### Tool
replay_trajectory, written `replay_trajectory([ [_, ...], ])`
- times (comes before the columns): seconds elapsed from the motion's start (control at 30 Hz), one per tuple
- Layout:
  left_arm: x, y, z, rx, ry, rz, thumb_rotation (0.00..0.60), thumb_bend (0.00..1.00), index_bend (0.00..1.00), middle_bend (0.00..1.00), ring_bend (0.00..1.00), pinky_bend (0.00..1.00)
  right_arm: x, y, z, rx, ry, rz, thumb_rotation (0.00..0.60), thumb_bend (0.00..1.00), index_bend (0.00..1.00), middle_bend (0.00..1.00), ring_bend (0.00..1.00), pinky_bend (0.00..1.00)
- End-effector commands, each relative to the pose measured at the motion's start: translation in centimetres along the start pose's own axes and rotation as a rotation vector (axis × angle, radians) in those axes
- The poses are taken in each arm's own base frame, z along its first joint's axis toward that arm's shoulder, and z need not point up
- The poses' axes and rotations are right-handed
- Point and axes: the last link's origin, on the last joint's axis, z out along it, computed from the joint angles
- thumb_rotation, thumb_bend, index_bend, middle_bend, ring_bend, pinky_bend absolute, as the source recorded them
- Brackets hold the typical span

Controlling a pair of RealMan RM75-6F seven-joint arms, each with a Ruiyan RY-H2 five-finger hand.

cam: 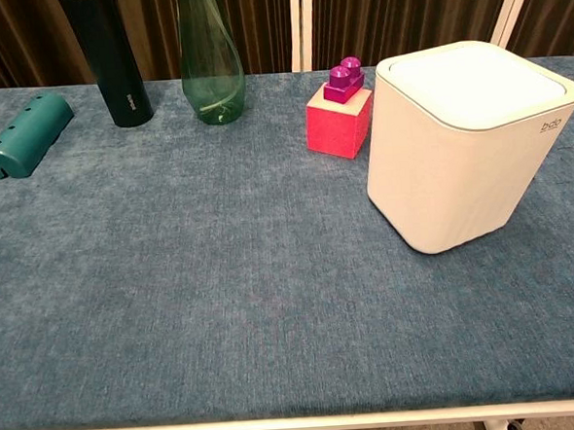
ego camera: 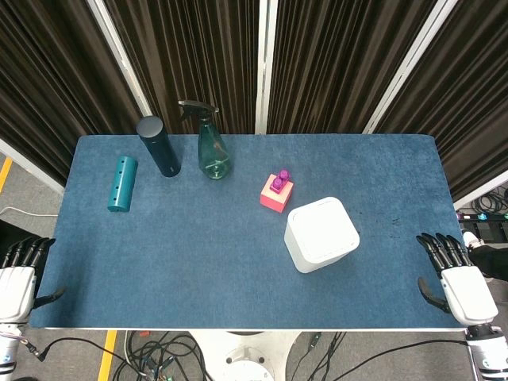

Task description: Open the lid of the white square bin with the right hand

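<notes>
The white square bin (ego camera: 321, 234) (cam: 463, 146) stands right of the table's middle, its flat lid (cam: 478, 78) down and flush with the rim. My right hand (ego camera: 454, 274) hangs off the table's right front corner, well to the right of the bin, fingers apart and holding nothing. At the left front corner my left hand (ego camera: 20, 274) also sits off the edge, fingers spread and empty. Neither hand shows in the chest view.
A pink block topped by a purple brick (ego camera: 277, 191) (cam: 342, 119) stands just behind-left of the bin. Farther back left are a green spray bottle (ego camera: 213, 147), a dark cylinder bottle (ego camera: 159, 146) and a teal perforated cylinder (ego camera: 122, 183) lying flat. Blue cloth table (ego camera: 198, 262).
</notes>
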Motion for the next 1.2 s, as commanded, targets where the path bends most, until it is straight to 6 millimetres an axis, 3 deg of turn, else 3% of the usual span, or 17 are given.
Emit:
replay_trajectory([
  [0.03, -0.1, 0.0, 0.0, 0.000, -0.003, 0.001, 0.600, 0.00, 0.16, 0.14, 0.08, 0.12, 0.0, 0.0, 0.0, -0.001, 0.000, 0.002, 0.600, 0.37, 0.00, 0.08, 0.00, 0.00],
  [0.37, -0.1, 0.2, 0.1, -0.004, -0.009, 0.001, 0.600, 0.00, 0.16, 0.14, 0.08, 0.12, 0.5, -0.6, 0.7, 0.049, 0.007, -0.001, 0.600, 0.37, 0.00, 0.08, 0.00, 0.00],
  [0.53, 0.0, 0.2, 0.3, -0.010, -0.003, -0.001, 0.600, 0.00, 0.16, 0.14, 0.08, 0.12, 1.7, -3.2, 3.2, 0.199, -0.006, -0.029, 0.600, 0.37, 0.03, 0.12, 0.00, 0.00],
  [0.7, -0.1, 0.1, 0.1, -0.007, -0.007, -0.002, 0.600, 0.00, 0.16, 0.14, 0.08, 0.12, 2.5, -6.9, 6.5, 0.348, -0.064, -0.130, 0.600, 0.36, 0.23, 0.23, 0.00, 0.00],
  [0.87, -0.4, -0.2, -0.2, 0.009, -0.013, -0.009, 0.600, 0.00, 0.16, 0.14, 0.08, 0.12, 2.1, -9.5, 8.4, 0.421, -0.115, -0.178, 0.600, 0.36, 0.25, 0.24, 0.00, 0.00],
  [1.2, -0.7, -0.7, -0.1, 0.015, -0.023, -0.014, 0.600, 0.00, 0.16, 0.14, 0.08, 0.12, 0.2, -10.7, 9.9, 0.418, -0.171, -0.190, 0.600, 0.36, 0.27, 0.26, 0.00, 0.00],
])
